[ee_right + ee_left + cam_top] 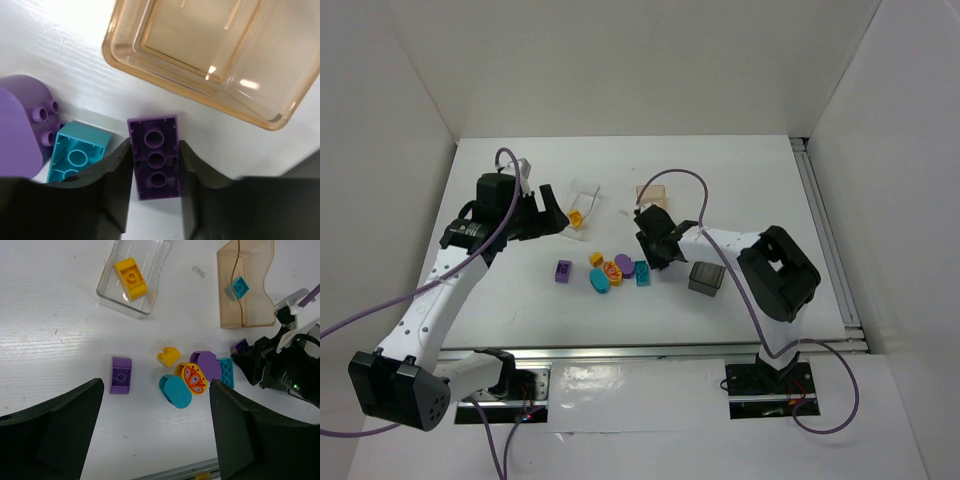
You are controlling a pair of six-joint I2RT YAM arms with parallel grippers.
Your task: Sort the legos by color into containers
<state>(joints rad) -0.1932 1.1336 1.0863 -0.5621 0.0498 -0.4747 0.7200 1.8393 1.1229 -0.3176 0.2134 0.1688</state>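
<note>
My right gripper [155, 152] is shut on a purple brick [154, 159], underside up, just at the table, beside the tan box [215, 55]. The same gripper shows in the top view [656, 250]. A teal brick [77, 152] and a purple rounded piece [20, 137] lie to its left. My left gripper [155, 440] is open and empty above the loose pile: a purple brick [121, 375], a small yellow brick [169, 356], a teal oval [176, 390], a yellow butterfly piece [192, 378]. The clear tray [150, 300] holds a yellow brick [131, 277]. The tan box [260, 305] holds a teal brick [238, 286].
The dark grey box [706, 278] stands right of the pile, close to the right arm's forearm. The left gripper [552, 212] hovers just left of the clear tray [588, 192]. A metal rail [820, 230] runs along the table's right edge.
</note>
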